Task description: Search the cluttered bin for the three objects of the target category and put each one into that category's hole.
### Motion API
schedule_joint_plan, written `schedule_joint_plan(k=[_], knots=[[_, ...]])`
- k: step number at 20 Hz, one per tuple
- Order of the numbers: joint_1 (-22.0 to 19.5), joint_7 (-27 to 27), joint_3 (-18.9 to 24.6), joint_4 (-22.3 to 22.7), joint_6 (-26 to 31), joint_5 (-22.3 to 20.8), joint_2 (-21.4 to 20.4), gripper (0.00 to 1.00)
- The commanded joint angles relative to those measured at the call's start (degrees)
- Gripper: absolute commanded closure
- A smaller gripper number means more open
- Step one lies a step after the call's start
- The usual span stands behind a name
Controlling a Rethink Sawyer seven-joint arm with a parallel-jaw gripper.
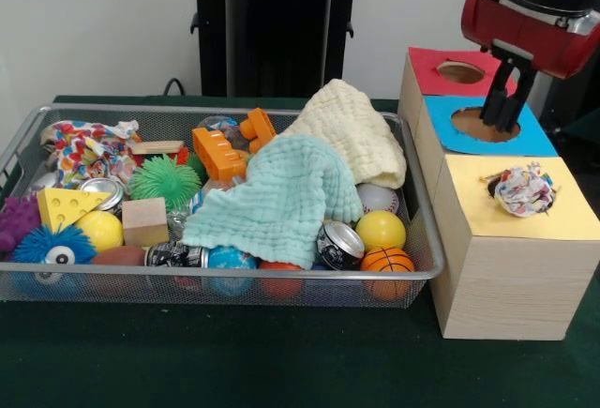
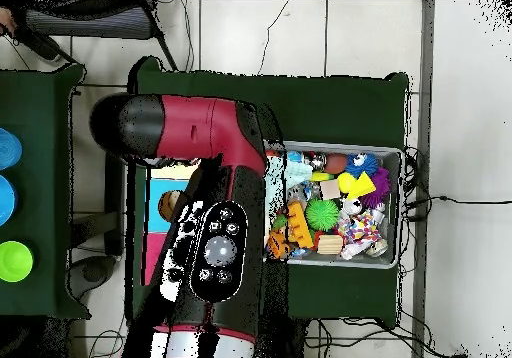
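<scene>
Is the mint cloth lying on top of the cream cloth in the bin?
Yes, in the front view the mint cloth drapes over the lower edge of the cream cloth inside the bin.

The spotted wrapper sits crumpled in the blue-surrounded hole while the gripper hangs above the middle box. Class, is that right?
One detail is wrong. The front view shows the spotted wrapper crumpled in the yellow-surrounded hole, not the blue one. The gripper does hang above the middle box, over the blue-surrounded hole.

Arm (image 2: 205, 224): glossy red shell over black joints, rounded black elbow cap. Flat black panel (image 2: 215, 249) on top with a grey round knob and small buttons. Gripper (image 1: 502, 98): black, slim fingers under a silver-trimmed red wrist.
</scene>
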Motion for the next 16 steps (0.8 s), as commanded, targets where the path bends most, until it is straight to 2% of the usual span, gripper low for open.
schedule_joint_plan(k=[1,6,16], knots=[[-0.07,8.67,3.33,6.70,-0.93,1.35,0.33,1.00],[0.87,11.26,3.45,6.29,-3.63,2.16,2.18,1.00],[2.50,12.93,2.70,7.14,-8.14,2.19,4.14,1.00]])
